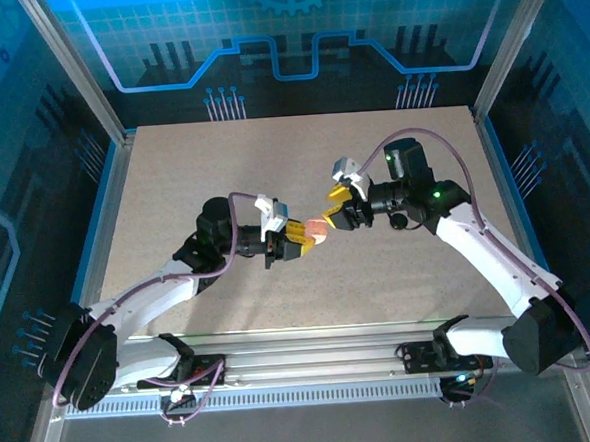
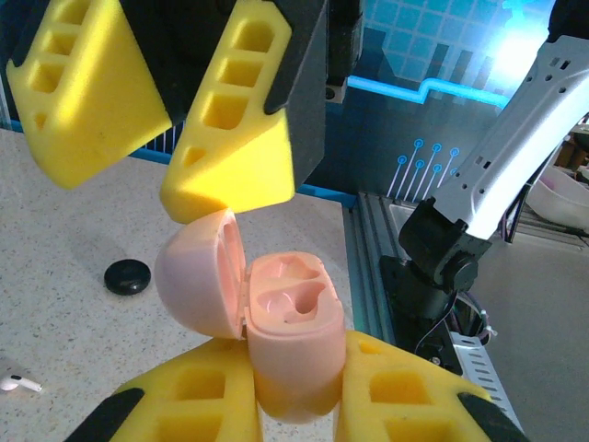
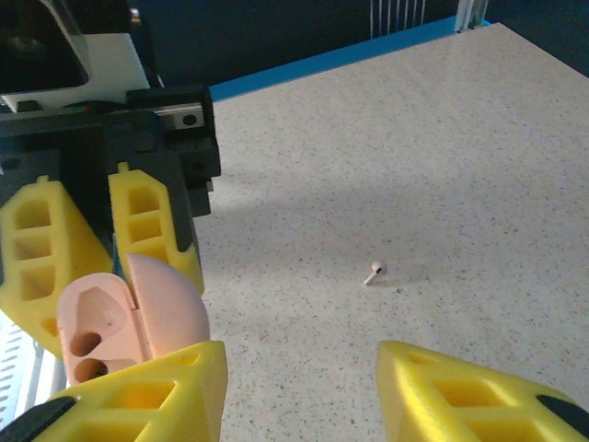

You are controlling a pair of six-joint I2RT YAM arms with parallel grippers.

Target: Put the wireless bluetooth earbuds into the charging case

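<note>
My left gripper (image 2: 294, 373) is shut on the base of the charging case (image 2: 287, 345), a small pale pink shell held above the table. Its lid (image 2: 191, 281) is swung open to the left and both sockets look empty. In the top view the case (image 1: 318, 232) hangs mid-table between the two grippers. My right gripper (image 3: 299, 378) is open, and one yellow finger (image 3: 147, 391) sits close against the lid (image 3: 170, 308). A tiny pale earbud (image 3: 374, 271) lies on the table beyond the right gripper's fingers. In the left wrist view an earbud (image 2: 18, 380) lies at the lower left.
A black round disc (image 2: 127, 276) rests on the speckled tabletop (image 3: 414, 138) left of the case. The blue-edged table rim and aluminium rail (image 2: 368, 239) run behind the case. The right arm's base (image 2: 442, 258) stands past that rail.
</note>
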